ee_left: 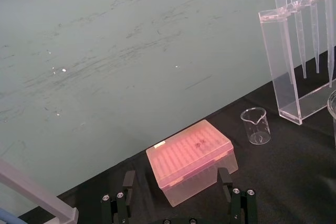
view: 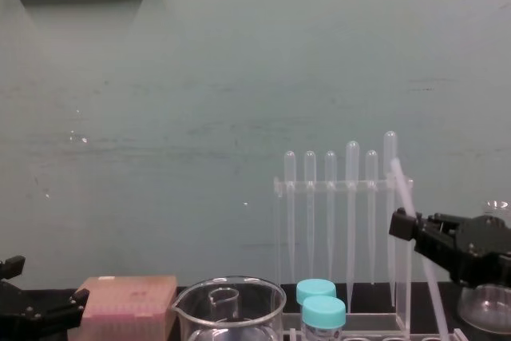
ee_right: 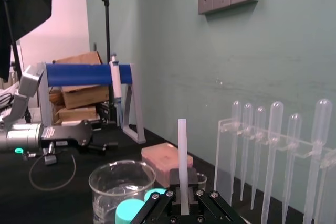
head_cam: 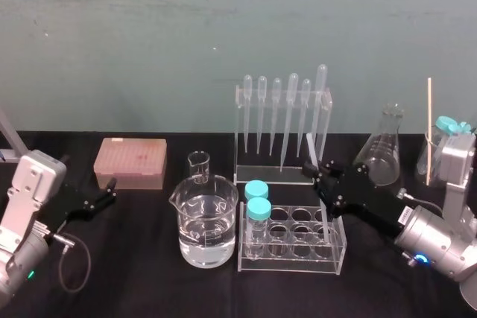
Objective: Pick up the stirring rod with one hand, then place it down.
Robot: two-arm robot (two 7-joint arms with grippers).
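Note:
My right gripper (ee_right: 182, 203) is shut on the stirring rod (ee_right: 181, 150), a translucent-white straight rod that stands up from between the fingers. In the chest view the stirring rod (view: 403, 189) leans a little in front of the pipette rack, gripped by the black right gripper (view: 409, 231) partway along its length, with its lower end running down over the tube rack. From the head view the right gripper (head_cam: 317, 174) hangs over the back right corner of the tube rack. My left gripper (head_cam: 104, 199) rests at the left side of the table, open, with nothing between its fingers (ee_left: 126, 190).
A clear rack of pipettes (head_cam: 283, 121) stands behind the tube rack (head_cam: 298, 243) with two teal-capped vials. A water-filled beaker (head_cam: 207, 221), a small beaker (head_cam: 198, 167) and a pink tip box (head_cam: 130, 161) lie to the left. A conical flask (head_cam: 381, 147) stands at the right.

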